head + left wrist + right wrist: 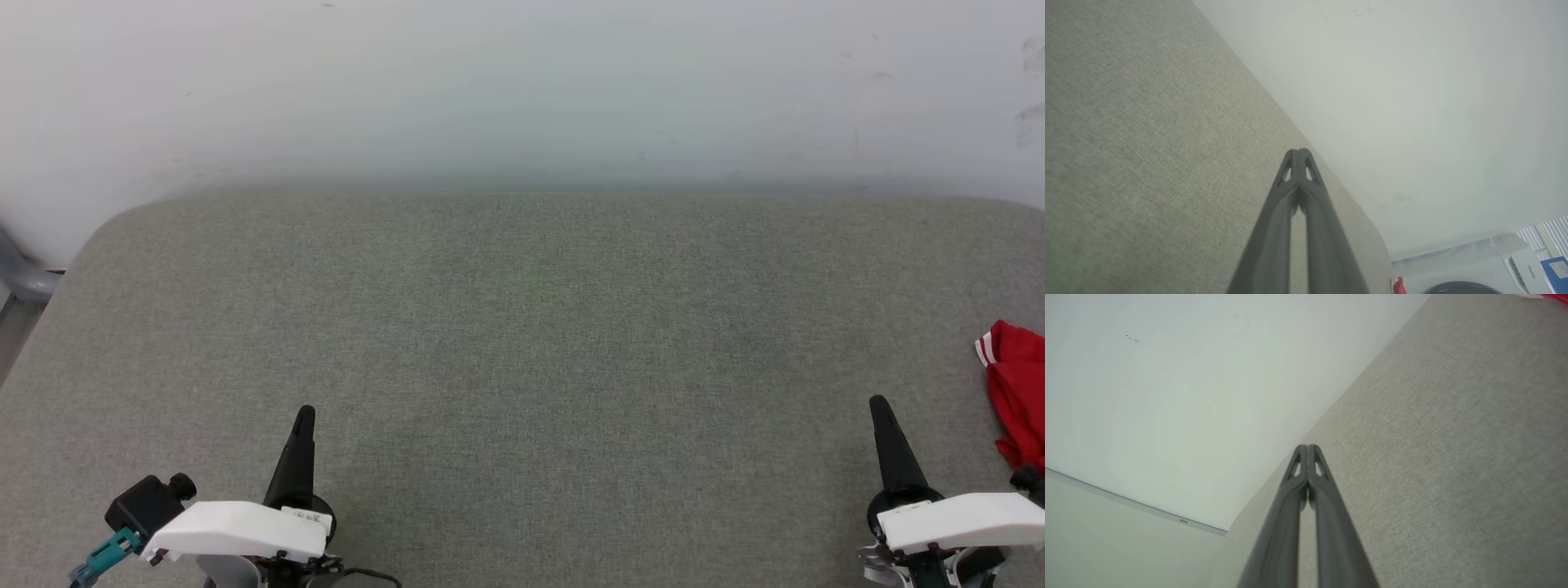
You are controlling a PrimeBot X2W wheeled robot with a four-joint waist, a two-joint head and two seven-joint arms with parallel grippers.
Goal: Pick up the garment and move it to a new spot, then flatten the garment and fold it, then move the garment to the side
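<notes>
The red garment (1020, 396) with a white striped trim lies bunched at the right edge of the grey fabric surface (522, 343), partly cut off by the head view's edge. A sliver of it shows at the top right of the right wrist view (1545, 296) and at the bottom of the left wrist view (1398, 286). My right gripper (878, 404) is shut and empty, a short way left of the garment and apart from it. My left gripper (305, 413) is shut and empty at the lower left, far from the garment. Both wrist views show the fingertips pressed together, the left gripper (1298, 152) and the right gripper (1307, 447).
A pale wall (522, 90) rises behind the surface's far edge. A grey metal frame part (24, 282) sits past the left corner. A white appliance (1474, 269) with a dark round door stands beyond the surface's end in the left wrist view.
</notes>
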